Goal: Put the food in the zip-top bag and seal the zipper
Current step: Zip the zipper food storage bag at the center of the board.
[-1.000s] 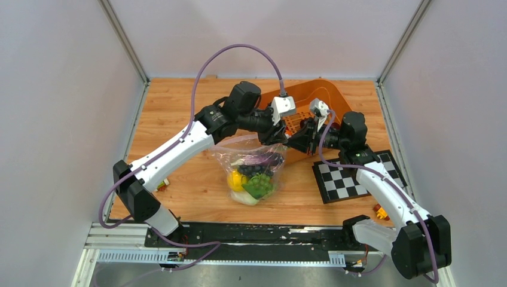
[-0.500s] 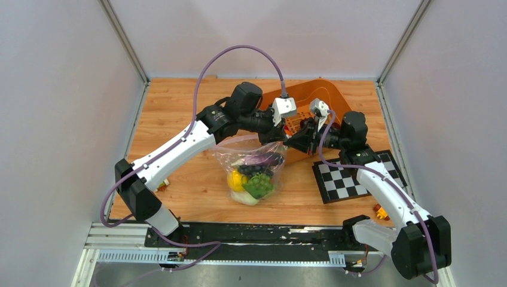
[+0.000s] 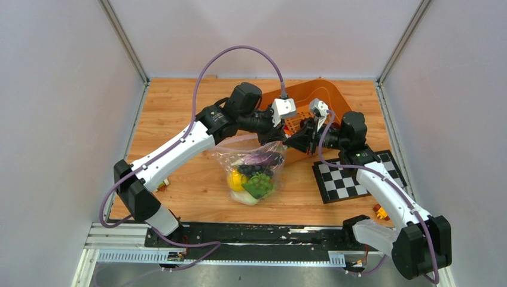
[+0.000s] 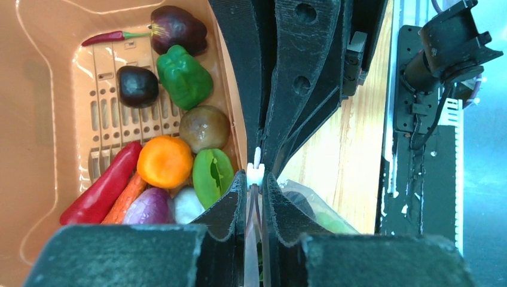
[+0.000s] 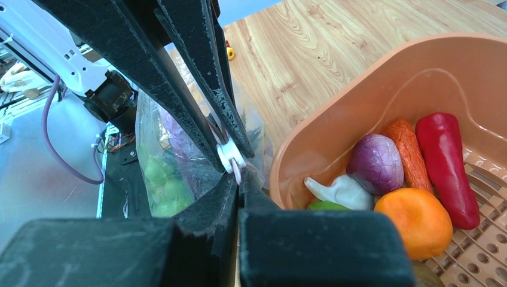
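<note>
Barely anything has moved, but the left gripper (image 4: 255, 181) has just closed and the right gripper (image 5: 237, 178) stays clamped on the zipper (image 4: 254, 239) of the filled bag (image 3: 248, 170), which stands on the surface by the tub (image 3: 327, 95), so sealing seems underway and next needs a pinch further along the strip.

The zip-top bag (image 3: 239, 150) is clear, its food (image 3: 258, 185) yellow, green and purple, the tub (image 3: 335, 98) orange, the board (image 3: 350, 179) black-and-white chequered.
</note>
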Robot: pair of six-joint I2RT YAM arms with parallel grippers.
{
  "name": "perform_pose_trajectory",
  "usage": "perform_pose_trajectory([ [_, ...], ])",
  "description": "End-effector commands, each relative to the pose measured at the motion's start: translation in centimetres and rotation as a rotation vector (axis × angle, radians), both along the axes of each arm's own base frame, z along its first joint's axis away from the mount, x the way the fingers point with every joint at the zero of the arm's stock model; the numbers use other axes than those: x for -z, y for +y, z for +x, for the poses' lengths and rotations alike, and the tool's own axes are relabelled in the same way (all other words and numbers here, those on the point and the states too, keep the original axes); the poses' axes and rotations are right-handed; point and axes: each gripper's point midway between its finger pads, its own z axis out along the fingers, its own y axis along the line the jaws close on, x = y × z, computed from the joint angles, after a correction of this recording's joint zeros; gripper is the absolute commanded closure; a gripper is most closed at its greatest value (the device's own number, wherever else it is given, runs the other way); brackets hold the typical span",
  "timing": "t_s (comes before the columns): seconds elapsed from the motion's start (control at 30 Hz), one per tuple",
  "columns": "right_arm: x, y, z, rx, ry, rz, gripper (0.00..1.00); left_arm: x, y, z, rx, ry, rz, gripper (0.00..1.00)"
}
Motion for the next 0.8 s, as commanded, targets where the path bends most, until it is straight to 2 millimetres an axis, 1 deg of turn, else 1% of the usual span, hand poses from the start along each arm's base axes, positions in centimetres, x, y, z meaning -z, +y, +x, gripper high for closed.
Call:
perform_pose_trajectory([
  [0.0, -2.0, 0.0, 0.2, 0.012, -0.066, 0.011, 1.0, -1.8, 1.8, -0.1, -0.018, -0.089, -0.001, 1.0],
  [0.13, -2.1, 0.0, 0.2, 0.022, -0.073, 0.013, 1.0, -1.6, 2.8, -0.1, -0.034, -0.088, 0.017, 1.0],
  [0.33, -2.3, -0.1, 0.2, 0.027, -0.078, 0.016, 1.0, -1.3, 3.7, -0.1, -0.055, -0.092, 0.025, 1.0],
  [0.47, -2.3, -0.1, 0.1, 0.029, -0.08, 0.015, 1.0, -0.7, 4.4, -0.1, -0.076, -0.085, 0.036, 1.0],
  [0.53, -2.4, 0.0, -0.1, 0.014, -0.082, 0.017, 1.0, -1.1, 4.3, -0.2, -0.087, -0.082, -0.001, 1.0],
  [0.63, -2.5, 0.2, -0.6, -0.027, -0.079, 0.021, 0.99, -1.9, 3.6, -0.8, -0.064, -0.067, -0.071, 1.0],
  [0.67, -2.4, 0.3, -0.8, -0.04, -0.074, 0.021, 0.93, -2.2, 3.4, -1.1, -0.051, -0.056, -0.089, 1.0],
  [0.7, -2.4, 0.4, -1.1, -0.052, -0.073, 0.021, 0.83, -2.6, 3.1, -1.4, -0.035, -0.046, -0.104, 1.0],
  [0.73, -2.4, 0.6, -1.2, -0.059, -0.076, 0.021, 0.75, -2.8, 2.9, -1.6, -0.022, -0.036, -0.114, 1.0],
  [0.77, -2.5, 0.7, -1.3, -0.065, -0.081, 0.021, 0.71, -2.8, 2.6, -1.6, -0.013, -0.026, -0.118, 1.0],
])
